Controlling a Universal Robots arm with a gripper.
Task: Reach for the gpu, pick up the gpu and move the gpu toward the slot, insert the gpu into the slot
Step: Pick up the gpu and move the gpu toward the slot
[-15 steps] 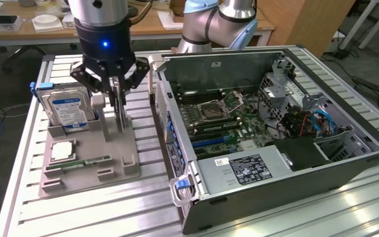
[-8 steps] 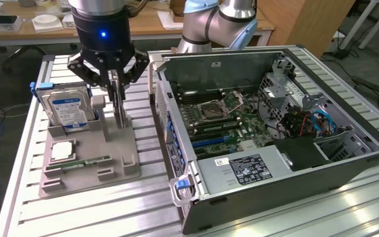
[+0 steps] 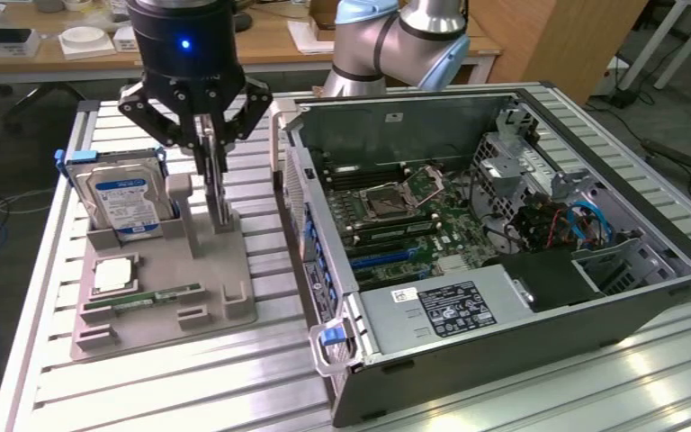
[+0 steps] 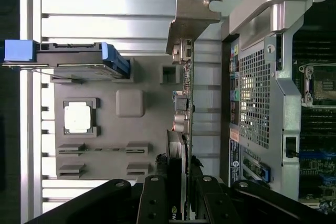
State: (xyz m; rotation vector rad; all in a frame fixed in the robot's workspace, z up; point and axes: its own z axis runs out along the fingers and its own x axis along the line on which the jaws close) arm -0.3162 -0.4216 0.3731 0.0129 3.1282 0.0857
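With the jaws clamped on the top edge of the upright gpu, it is best lifted straight up from the holder, kept vertical and free of twist.

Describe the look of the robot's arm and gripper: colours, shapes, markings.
The arm is built of silver-grey tubes with rounded light blue joint caps. The gripper has a black cylindrical body with a small blue light glowing on it. Its fingers are black angular linkages dotted with round bolt heads.
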